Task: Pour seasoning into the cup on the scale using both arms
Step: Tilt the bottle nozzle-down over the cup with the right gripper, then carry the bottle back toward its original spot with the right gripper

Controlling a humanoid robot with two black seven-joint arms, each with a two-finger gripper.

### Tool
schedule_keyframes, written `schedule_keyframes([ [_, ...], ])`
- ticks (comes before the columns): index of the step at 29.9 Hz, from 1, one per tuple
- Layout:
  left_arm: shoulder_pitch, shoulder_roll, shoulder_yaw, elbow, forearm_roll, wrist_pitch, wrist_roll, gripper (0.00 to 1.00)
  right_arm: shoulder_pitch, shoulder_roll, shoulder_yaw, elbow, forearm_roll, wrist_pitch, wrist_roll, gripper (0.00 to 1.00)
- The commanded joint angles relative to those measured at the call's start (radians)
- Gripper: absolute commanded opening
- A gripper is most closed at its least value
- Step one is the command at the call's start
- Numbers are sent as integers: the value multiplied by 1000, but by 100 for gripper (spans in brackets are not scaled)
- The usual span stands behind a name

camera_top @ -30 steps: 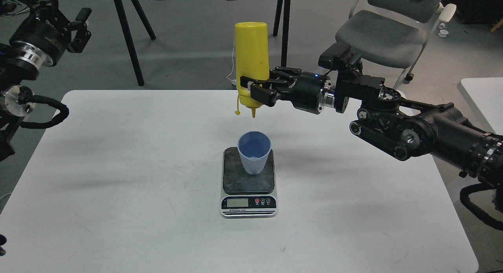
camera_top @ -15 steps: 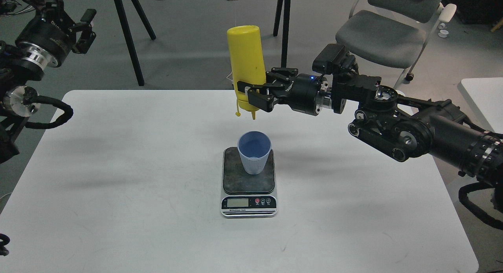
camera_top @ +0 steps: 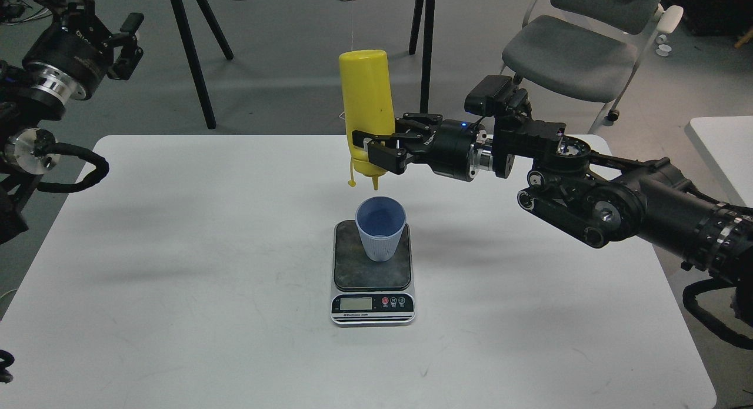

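Note:
The yellow seasoning bottle (camera_top: 366,103) hangs upside down, nozzle pointing down, its cap strap dangling at the left. My right gripper (camera_top: 376,152) is shut on the bottle near its neck and holds it just above the cup. The light blue ribbed cup (camera_top: 380,228) stands upright on the dark plate of the scale (camera_top: 372,279), which sits mid-table. The nozzle tip is a little above the cup's far rim. My left gripper (camera_top: 120,35) is raised at the far left, away from the table, with its fingers apart and nothing in it.
The white table (camera_top: 176,268) carries only the scale and cup. A grey chair (camera_top: 570,50) and black stand legs (camera_top: 194,56) are behind the table. Another white table edge (camera_top: 723,144) is at the right.
My right gripper has moved the upside-down bottle down and slightly left, bringing the nozzle closer to the cup. The left arm has shifted a little.

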Motion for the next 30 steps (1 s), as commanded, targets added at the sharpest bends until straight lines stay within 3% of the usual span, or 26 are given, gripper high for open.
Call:
schedule_keyframes([
  [1, -1, -2, 0, 0, 0, 0, 0, 85, 1, 1, 0, 0, 0, 0, 0, 25],
  [7, -1, -2, 0, 0, 0, 0, 0, 85, 4, -9, 18, -8, 87, 37, 0, 25],
  [13, -1, -2, 0, 0, 0, 2, 0, 85, 1, -114, 178, -6, 763, 268, 0, 25],
  [18, -1, -11, 3, 0, 0, 0, 0, 85, -75, -213, 248, -8, 1294, 533, 0, 24],
  [22, 0, -14, 3, 2, 3, 5, 0, 86, -219, -229, 325, -29, 1717, 533, -7, 24],
  [30, 2, -41, 12, 3, 3, 6, 0, 86, -445, -256, 454, 64, 2023, 533, -10, 26],
])
